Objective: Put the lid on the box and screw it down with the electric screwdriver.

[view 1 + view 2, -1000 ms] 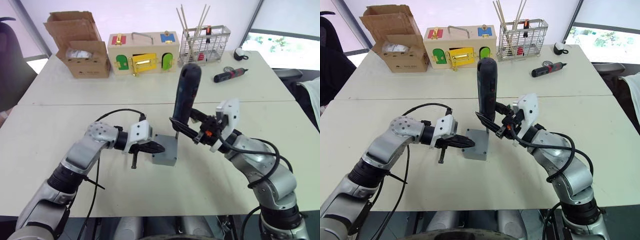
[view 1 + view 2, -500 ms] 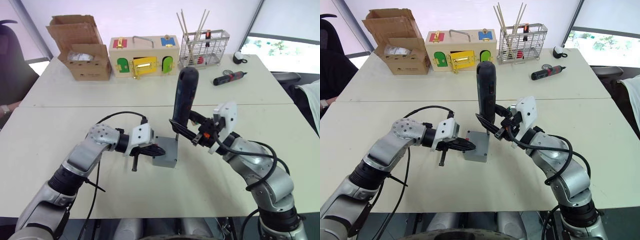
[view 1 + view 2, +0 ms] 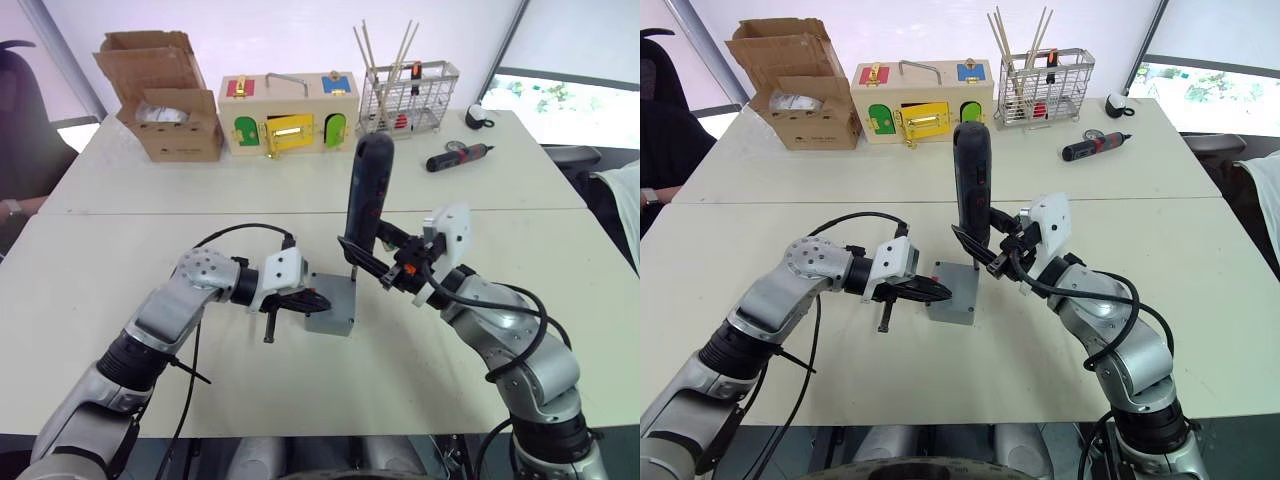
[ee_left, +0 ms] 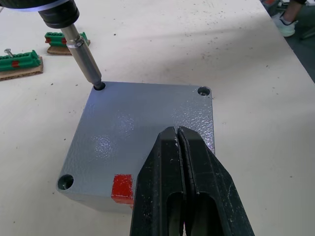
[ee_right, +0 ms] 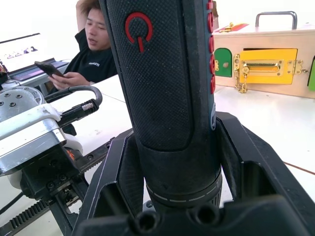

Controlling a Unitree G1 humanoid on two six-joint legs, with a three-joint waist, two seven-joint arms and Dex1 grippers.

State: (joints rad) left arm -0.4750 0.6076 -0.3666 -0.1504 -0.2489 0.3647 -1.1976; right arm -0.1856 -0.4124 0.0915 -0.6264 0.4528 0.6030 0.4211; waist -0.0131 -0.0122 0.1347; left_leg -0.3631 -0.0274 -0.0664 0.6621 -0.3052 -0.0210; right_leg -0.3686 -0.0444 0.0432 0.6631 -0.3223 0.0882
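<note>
Little has been changed over the last second: the electric screwdriver (image 3: pixel 973 190) has been kept upright in the right gripper (image 3: pixel 992 252), its top now a touch further to the left, and the right forearm has been drawn in slightly. The left gripper (image 3: pixel 932 291) has stayed at the same place against the grey box. The small shift of the background between the pictures is to be put down to the camera.

The lid (image 4: pixel 142 128) is seated on the box (image 3: pixel 331 304), which stands on the near white table (image 3: pixel 1200 330) between the two arms. In the left wrist view the lid is seen flush on top, with a red square mark at one edge and screw holes in three visible corners. The metal bit (image 4: pixel 83 61) of the screwdriver is set into one corner hole, the one farthest from the left gripper.

The right gripper's fingers are clamped on either side of the screwdriver's dark body, low on the barrel. The left gripper's two black fingers are pressed together, with nothing between them, and their tips lie over the lid's near edge.

On the far table are seen a cardboard box (image 3: pixel 790 85), a wooden box with coloured doors (image 3: pixel 921 98), a wire basket (image 3: pixel 1044 82) with sticks, and a smaller black-and-red screwdriver (image 3: pixel 1095 144). A seated person (image 5: pixel 91 46) holding a phone is seen in the right wrist view.
</note>
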